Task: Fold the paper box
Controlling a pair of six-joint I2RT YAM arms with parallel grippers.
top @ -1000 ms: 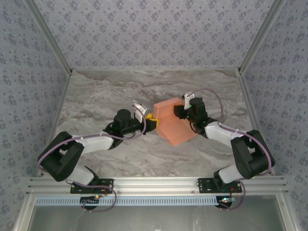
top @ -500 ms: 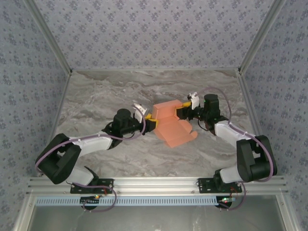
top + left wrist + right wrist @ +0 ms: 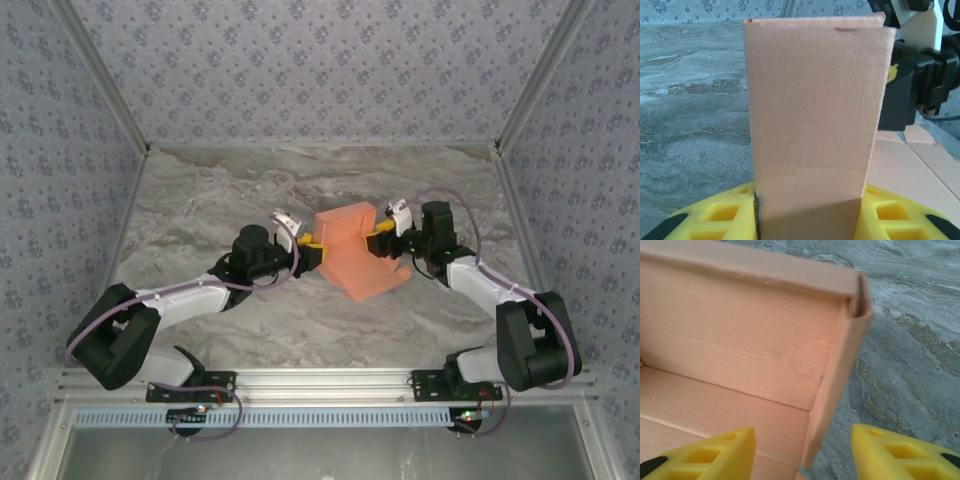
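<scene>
From above, the box (image 3: 352, 262) sits mid-worktop (image 3: 200, 200), partly folded. The left pincer (image 3: 313, 247) is at its left edge and the right pincer (image 3: 381, 238) at its right wall. At the left wrist, an upright panel of the box (image 3: 812, 115) stands pinched between the yellow fingers (image 3: 725, 215), which are partly closed on it. At the right wrist, the fingers (image 3: 705, 455) stand apart, straddling the box's (image 3: 740, 350) end wall with a gap on either side, gripping nothing.
</scene>
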